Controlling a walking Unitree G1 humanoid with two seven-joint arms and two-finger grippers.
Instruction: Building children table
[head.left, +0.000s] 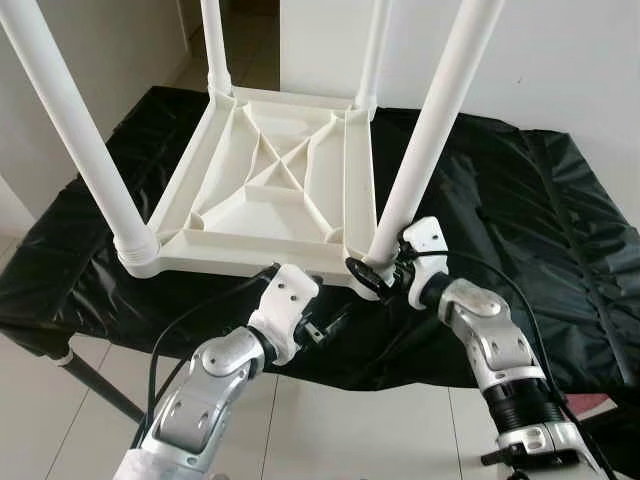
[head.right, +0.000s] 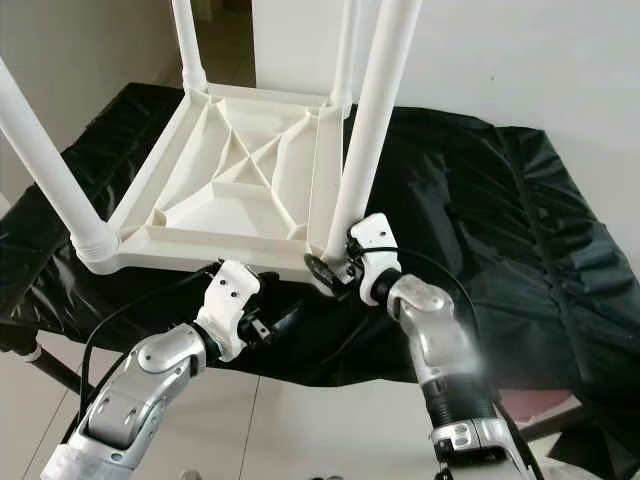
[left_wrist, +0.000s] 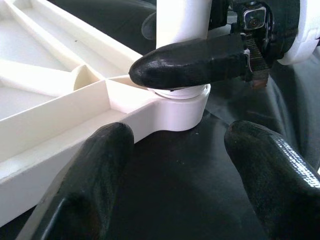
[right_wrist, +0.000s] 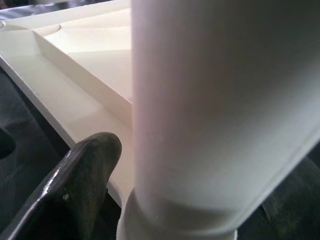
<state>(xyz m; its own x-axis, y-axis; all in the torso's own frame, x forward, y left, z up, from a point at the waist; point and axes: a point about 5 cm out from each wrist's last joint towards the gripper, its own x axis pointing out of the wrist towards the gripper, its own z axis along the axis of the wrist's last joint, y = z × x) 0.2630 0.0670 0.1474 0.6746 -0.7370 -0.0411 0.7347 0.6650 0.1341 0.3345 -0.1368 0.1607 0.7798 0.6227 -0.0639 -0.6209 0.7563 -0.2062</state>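
Note:
A white plastic children's table (head.left: 270, 200) lies upside down on a black cloth, with its legs pointing up. My right gripper (head.left: 375, 275) is open around the near right leg (head.left: 430, 130) just above its socket at the tabletop's corner. In the right wrist view that leg (right_wrist: 220, 100) stands close against one black finger (right_wrist: 80, 185). My left gripper (head.left: 335, 325) hovers open over the cloth just in front of that corner, with nothing between its fingers (left_wrist: 85, 185). In the left wrist view the right gripper's finger (left_wrist: 190, 62) crosses the leg's base.
The black cloth (head.left: 520, 220) covers a work table whose front edge runs just before my arms. A dark support leg (head.left: 95, 385) slants down to the tiled floor at lower left. The near left table leg (head.left: 70, 120) leans outward. A white wall stands behind.

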